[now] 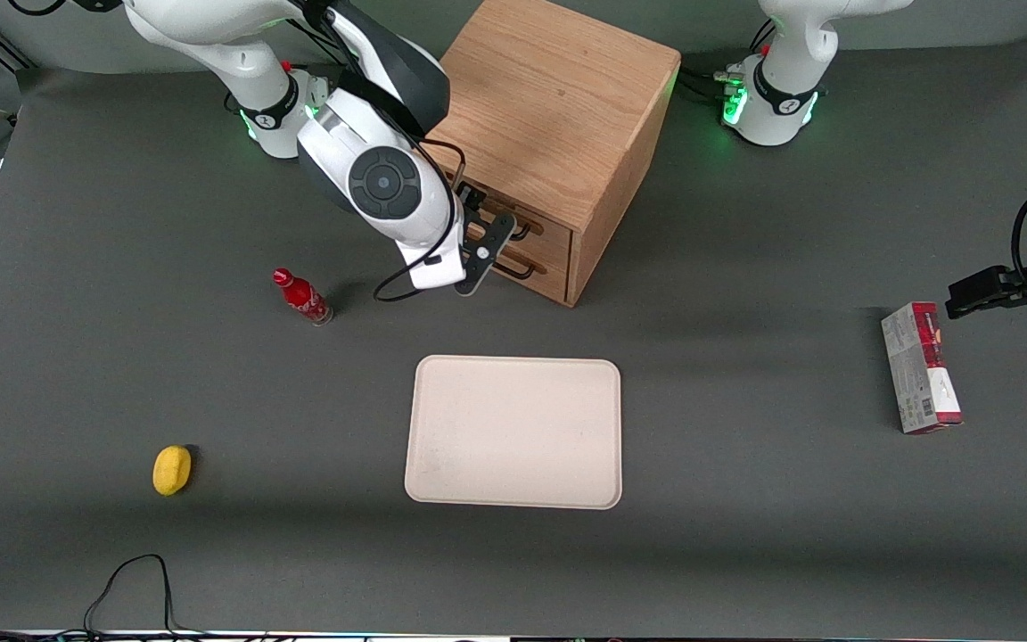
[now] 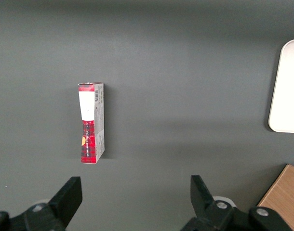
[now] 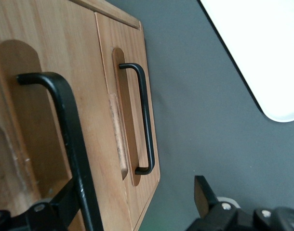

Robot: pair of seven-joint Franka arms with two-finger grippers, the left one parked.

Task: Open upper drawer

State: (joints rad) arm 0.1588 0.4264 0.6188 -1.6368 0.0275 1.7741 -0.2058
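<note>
1. Seen from the front camera, the wooden cabinet (image 1: pixel 558 116) stands on the dark bench (image 1: pixel 745 401), farther from the camera than the beige tray (image 1: pixel 513 432). Its 2 drawers face the tray. The upper drawer (image 1: pixel 538 225) sits flush in the cabinet, above the lower drawer (image 1: pixel 536 267). The claw (image 1: pixel 482 242) is right in front of the upper drawer, at its black handle. A red bottle (image 1: pixel 302 297) stands near the claw, toward the working arm's end, and a yellow lemon (image 1: pixel 171 470) lies nearer the camera. A red and grey carton (image 1: pixel 920 367) lies toward the parked arm's end.

2. From the left wrist camera, the carton (image 2: pixel 91 122) lies flat on the bench (image 2: pixel 185 72), with an edge of the tray (image 2: pixel 287 86) and a corner of the cabinet (image 2: pixel 284 197) also showing.

3. From the right wrist camera, the claw (image 3: pixel 132 202) is spread wide, with the upper drawer's handle (image 3: pixel 72 144) between its fingers (image 3: pixel 203 192). Neither finger visibly presses the bar. The upper drawer (image 3: pixel 21 120) is closed; the lower drawer (image 3: pixel 125 48) with its own handle (image 3: pixel 144 120) lies beside it.
</note>
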